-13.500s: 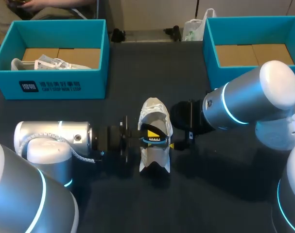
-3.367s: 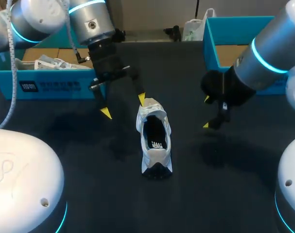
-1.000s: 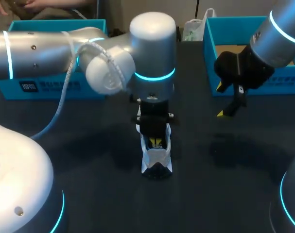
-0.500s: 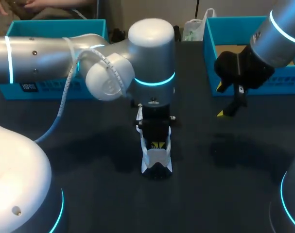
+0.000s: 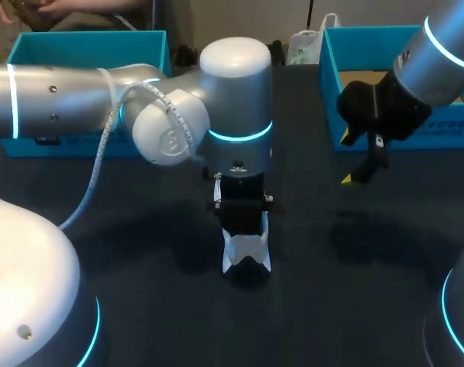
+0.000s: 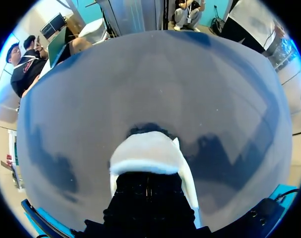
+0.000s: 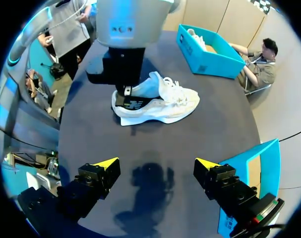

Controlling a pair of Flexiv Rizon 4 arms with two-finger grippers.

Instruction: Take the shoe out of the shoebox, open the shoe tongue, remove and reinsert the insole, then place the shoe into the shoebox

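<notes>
A white shoe (image 5: 245, 252) stands upright mid-table, its heel toward me. My left arm crosses in over it, and my left gripper (image 5: 239, 212) points straight down into the shoe's opening at the heel end. In the left wrist view my left gripper (image 6: 148, 191) is shut, its dark fingers just behind the white heel collar (image 6: 146, 154); whether it pinches the insole is hidden. The right wrist view shows the shoe (image 7: 162, 101) side-on with my left gripper (image 7: 126, 82) in its opening. My right gripper (image 5: 346, 160) (image 7: 156, 164) hangs open and empty, off to the shoe's right.
A teal shoebox (image 5: 86, 44) stands at the back left, partly behind my left arm. A second teal shoebox (image 5: 331, 69) with a cardboard floor sits at the back right, just behind my right gripper. Dark bare table lies around the shoe.
My left gripper has sunk a little deeper into the shoe, and its yellow tips no longer show from above. The shoe has stayed put, while my right arm has moved up and away.
</notes>
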